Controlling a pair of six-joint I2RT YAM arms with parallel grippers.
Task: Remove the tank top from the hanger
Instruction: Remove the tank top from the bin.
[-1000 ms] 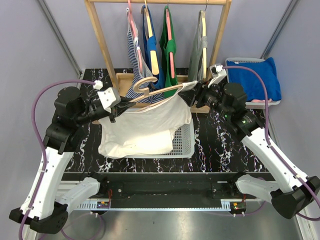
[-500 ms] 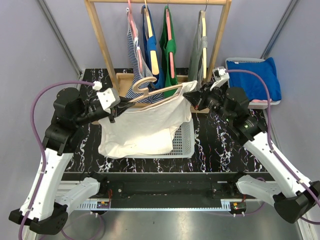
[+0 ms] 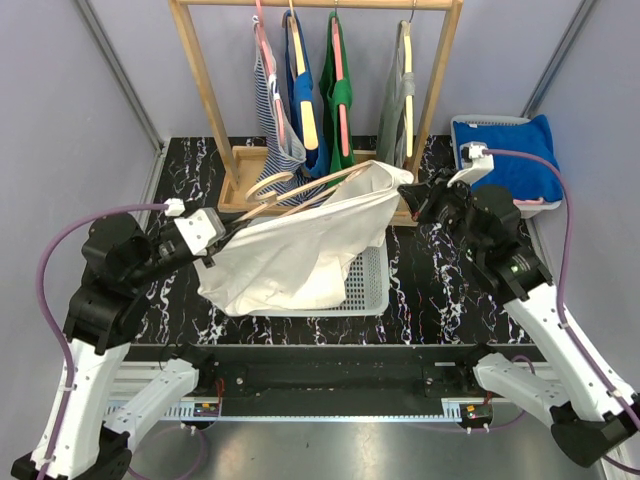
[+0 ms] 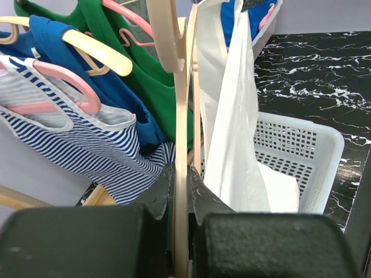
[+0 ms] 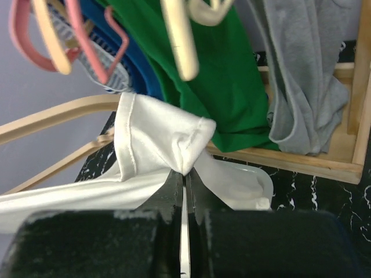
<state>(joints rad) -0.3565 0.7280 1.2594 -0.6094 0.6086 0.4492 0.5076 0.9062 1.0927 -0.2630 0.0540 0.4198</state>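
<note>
The left fingers point(image 4: 157, 197) are closed on the wooden hanger point(image 4: 181, 145). The right fingers point(image 5: 167, 194) are clamped on the white tank top point(image 5: 156, 134), with fabric bunched just above their tips.

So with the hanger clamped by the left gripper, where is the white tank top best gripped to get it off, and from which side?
The shoulder strap, approached from the robot's right. Its hemmed fabric folds over the tip of the hanger, so it bunches into a thin pinch, as the right gripper has it, and should slide outward off that tip.
</note>
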